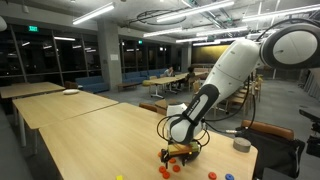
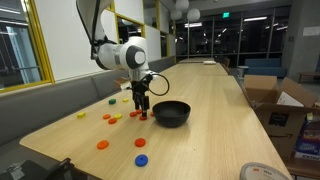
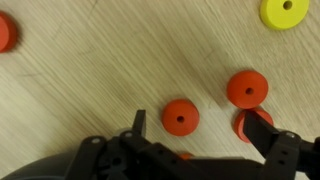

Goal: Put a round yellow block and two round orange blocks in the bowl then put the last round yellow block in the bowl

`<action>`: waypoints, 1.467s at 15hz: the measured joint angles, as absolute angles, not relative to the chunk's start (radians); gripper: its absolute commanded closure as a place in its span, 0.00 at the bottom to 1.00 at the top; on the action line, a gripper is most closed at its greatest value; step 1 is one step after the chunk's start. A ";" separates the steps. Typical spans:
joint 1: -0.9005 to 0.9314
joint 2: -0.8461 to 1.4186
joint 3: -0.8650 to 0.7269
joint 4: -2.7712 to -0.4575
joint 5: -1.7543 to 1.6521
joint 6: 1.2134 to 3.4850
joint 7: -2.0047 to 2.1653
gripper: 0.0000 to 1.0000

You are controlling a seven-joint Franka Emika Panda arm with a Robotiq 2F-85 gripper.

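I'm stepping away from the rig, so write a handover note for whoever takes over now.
Gripper: open, empty, low over an orange block.
Things: another orange block beside it, a yellow block nearby; the bowl stands right by the gripper.
Done: nothing visibly; the bowl's inside is hidden.
Left: all the blocks into the bowl.

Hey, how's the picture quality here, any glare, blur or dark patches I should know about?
Wrist view: even light, the orange blocks fairly sharp, the open gripper a dark, slightly soft shape at the bottom edge. In an exterior view the dark windows mirror ceiling lights. In an exterior view the black bowl shows little detail.
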State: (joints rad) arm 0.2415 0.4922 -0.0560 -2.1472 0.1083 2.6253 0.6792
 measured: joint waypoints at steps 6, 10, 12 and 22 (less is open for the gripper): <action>0.257 0.546 -0.077 -2.123 0.094 2.624 0.767 0.00; 0.257 0.551 -0.087 -2.120 0.094 2.624 0.784 0.00; 0.257 0.551 -0.093 -2.119 0.094 2.624 0.789 0.00; 0.250 0.544 -0.095 -2.118 0.094 2.627 0.795 0.00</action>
